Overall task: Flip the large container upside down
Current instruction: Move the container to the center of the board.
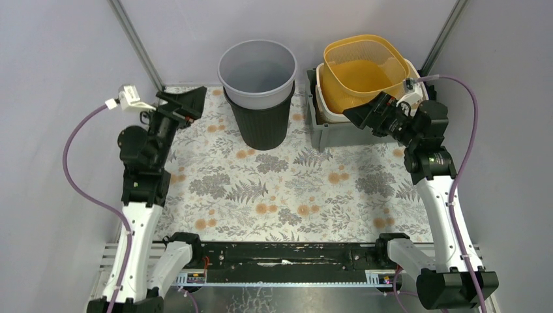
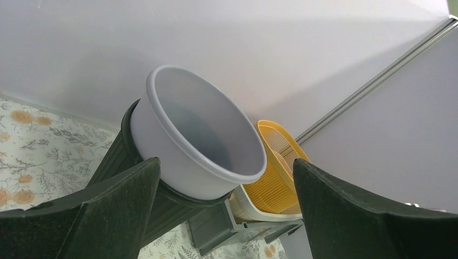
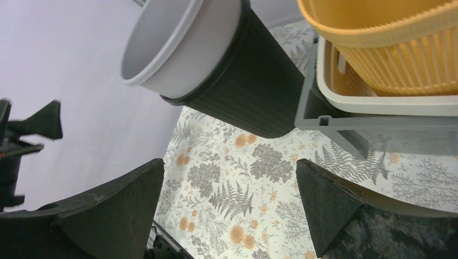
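Up at the top centre of the overhead view stands the black ribbed container (image 1: 264,127), upright on the floral tablecloth (image 1: 293,189), mouth facing up. A pale grey bucket (image 1: 257,75) sits nested inside it, its rim and upper wall rising above the black one's edge. Just to the right, a grey crate (image 1: 318,134) holds a white basket (image 1: 326,107), and an orange mesh basket (image 1: 362,65) is stacked in that, tipped a little.

The left gripper (image 1: 188,104) hangs at the upper left of the cloth, to the left of the black container and apart from it, its fingers (image 2: 108,210) spread wide with nothing between them. Its wrist camera looks up between them at the grey bucket's open mouth.

The right gripper (image 1: 357,117) is over on the upper right, close in front of the crate and the baskets, jaws likewise wide apart and holding nothing. From its wrist the black container shows at the upper middle, leaning across the frame, the crate's corner at the right
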You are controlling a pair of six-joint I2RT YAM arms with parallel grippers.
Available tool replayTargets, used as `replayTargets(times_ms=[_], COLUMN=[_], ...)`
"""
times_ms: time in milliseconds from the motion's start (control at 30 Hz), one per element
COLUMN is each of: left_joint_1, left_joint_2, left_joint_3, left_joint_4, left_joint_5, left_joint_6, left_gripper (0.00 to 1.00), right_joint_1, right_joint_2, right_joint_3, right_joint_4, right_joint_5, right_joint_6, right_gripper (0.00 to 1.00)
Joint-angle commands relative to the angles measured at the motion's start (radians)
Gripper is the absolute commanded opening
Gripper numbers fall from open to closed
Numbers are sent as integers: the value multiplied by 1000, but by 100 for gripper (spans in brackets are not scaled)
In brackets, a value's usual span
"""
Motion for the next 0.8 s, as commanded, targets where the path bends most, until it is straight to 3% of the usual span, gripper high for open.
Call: replayTargets(times_ms=[0, 267, 467, 767], left_joint_1=[-3, -3, 0, 12], left_joint_2=[103, 215, 263, 406], left_joint_3=[146, 282, 368, 602], left_joint_4=[-139, -227, -260, -439], left_joint_5=[41, 77, 72, 63], left_joint_6=[36, 80, 140, 185], left_gripper=[100, 100, 100, 100], right_joint_1=[3, 17, 71, 160], right_joint_2=[1, 69, 142, 305], right_joint_3=[88, 121, 185, 357], right_joint_4=[10, 61, 95, 181], right_joint_5=[-102, -138, -81, -82], right_joint_6=[-7, 29, 91, 163], right_gripper=[99, 99, 99, 99])
